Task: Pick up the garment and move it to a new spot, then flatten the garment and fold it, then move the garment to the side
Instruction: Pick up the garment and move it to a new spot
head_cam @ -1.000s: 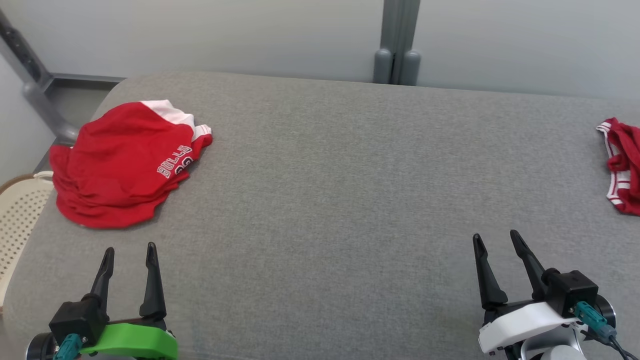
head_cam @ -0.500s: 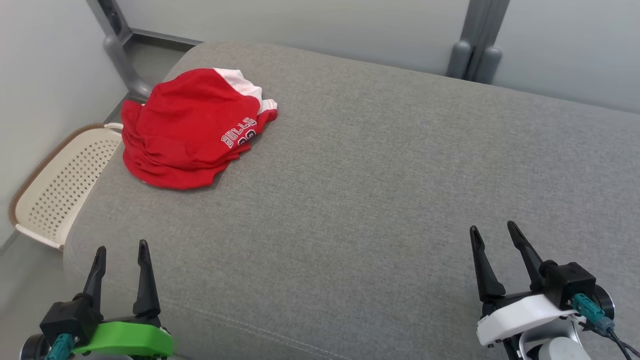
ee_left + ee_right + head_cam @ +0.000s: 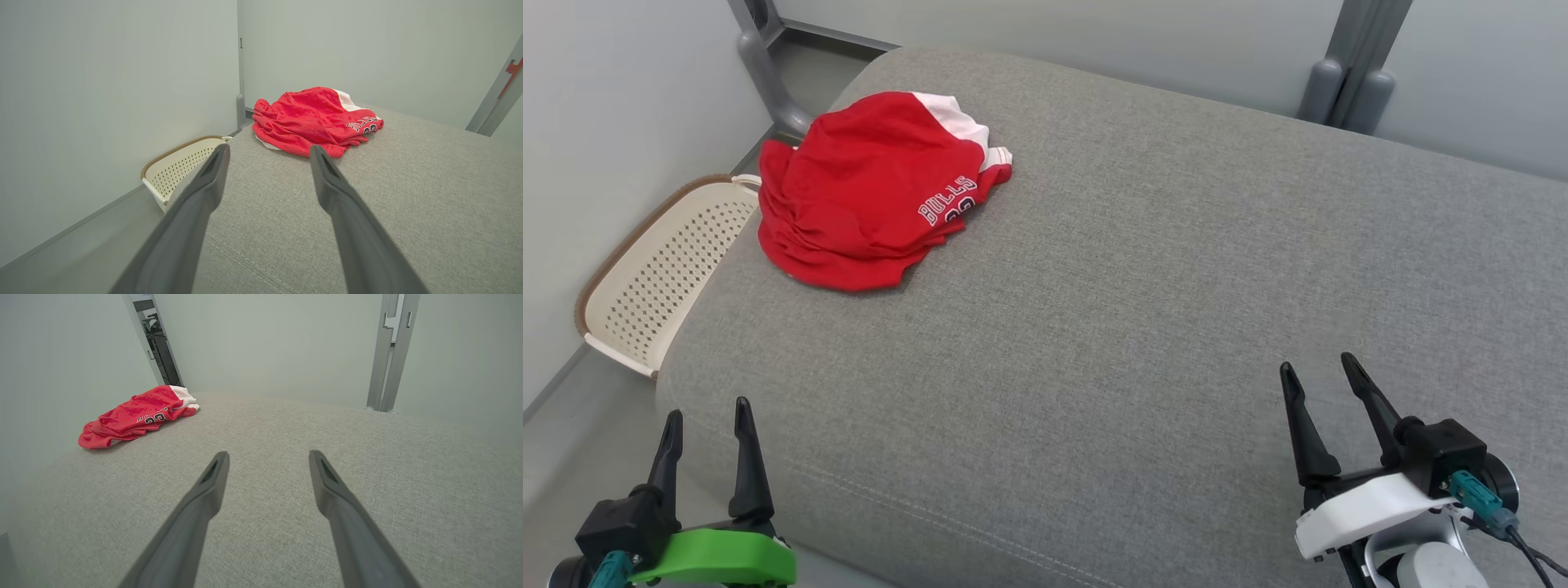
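Grey woven cushion (image 3: 1143, 327), rounded corners; pale walls (image 3: 621, 98) and grey metal post (image 3: 1352, 73) behind. Crumpled red garment (image 3: 866, 196) w/ white trim lies at far-left corner. Perforated cream basket (image 3: 662, 278) on floor (image 3: 572, 457) just beside. Left gripper (image 3: 707, 411) & right gripper (image 3: 1316, 363): jaws wide apart, nothing held, well clear of garment.

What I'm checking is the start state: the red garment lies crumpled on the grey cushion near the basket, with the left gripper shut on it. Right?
Not quite: the left gripper is open and short of the red garment, as the left wrist view shows. The garment does lie crumpled on the grey cushion near the basket.
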